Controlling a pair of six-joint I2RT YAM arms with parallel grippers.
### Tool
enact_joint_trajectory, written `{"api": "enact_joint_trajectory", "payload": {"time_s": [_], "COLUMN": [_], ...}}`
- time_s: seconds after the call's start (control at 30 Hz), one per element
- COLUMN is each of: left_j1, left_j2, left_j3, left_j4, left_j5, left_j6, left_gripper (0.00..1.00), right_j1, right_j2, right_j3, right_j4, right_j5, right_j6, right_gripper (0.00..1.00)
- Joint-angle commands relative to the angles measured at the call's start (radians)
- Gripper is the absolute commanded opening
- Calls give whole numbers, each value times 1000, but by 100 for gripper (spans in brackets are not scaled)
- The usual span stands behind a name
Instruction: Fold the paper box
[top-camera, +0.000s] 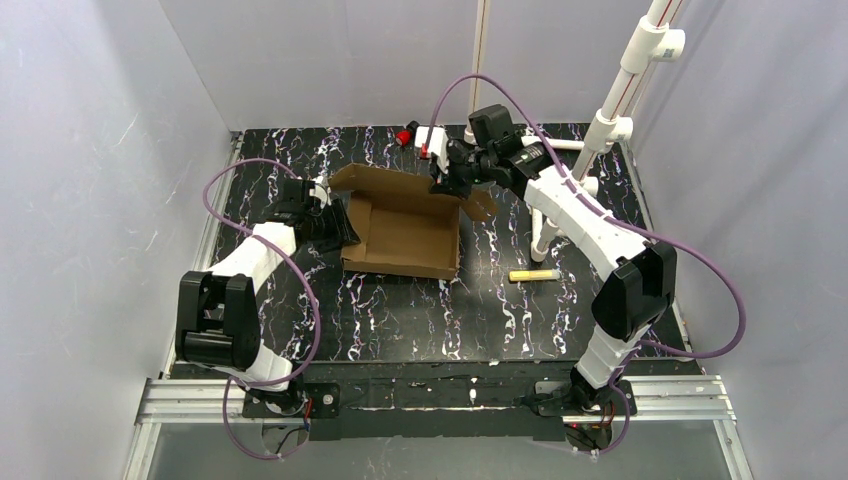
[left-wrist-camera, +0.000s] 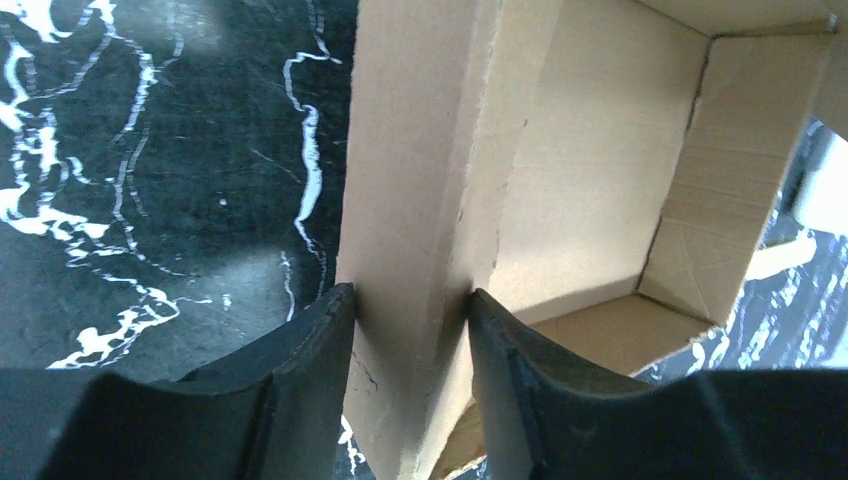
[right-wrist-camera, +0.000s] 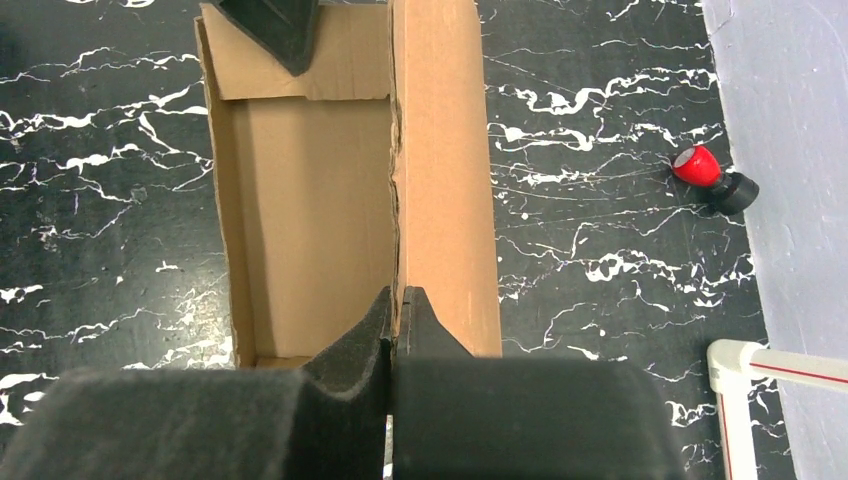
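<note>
Paper box (top-camera: 405, 235) rests on marbled table (top-camera: 500, 320) between the claws: left gripper (left-wrist-camera: 410, 385) clamps an upright side wall (left-wrist-camera: 400, 200), apparently anchoring it, while right gripper (right-wrist-camera: 398, 325) pinches the near end of the long flap (right-wrist-camera: 445, 150) running ahead, likely to fold it inward.

The paper box (top-camera: 405, 235) lies open on the black marbled table (top-camera: 420, 320). The left gripper (top-camera: 335, 222) is at its left wall and the right gripper (top-camera: 445, 185) at its far right corner. A yellow stick (top-camera: 533, 274) lies to its right.
</note>
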Motion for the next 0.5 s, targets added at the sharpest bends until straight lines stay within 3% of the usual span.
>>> {"api": "enact_joint_trajectory", "payload": {"time_s": [0.0, 0.13, 0.2, 0.3, 0.47], "left_j1": [-23, -29, -31, -35, -78], "left_j2": [-55, -59, -61, -73, -100], "left_j3": [1, -21, -26, -32, -25], "left_j4": [-36, -11, 1, 14, -4], "left_j5": [-126, -155, -161, -193, -302], "left_j6": [26, 30, 45, 67, 110], "left_gripper": [39, 21, 1, 0, 0], "right_j1": [25, 29, 29, 31, 31], "right_j2": [-30, -27, -26, -26, -26], "right_j3": [-6, -6, -7, -3, 1], "right_j4": [40, 63, 85, 101, 113], "right_j5": [-26, -6, 5, 12, 14], "right_j6": [21, 56, 91, 120, 145], "right_gripper": [1, 4, 26, 40, 47]}}
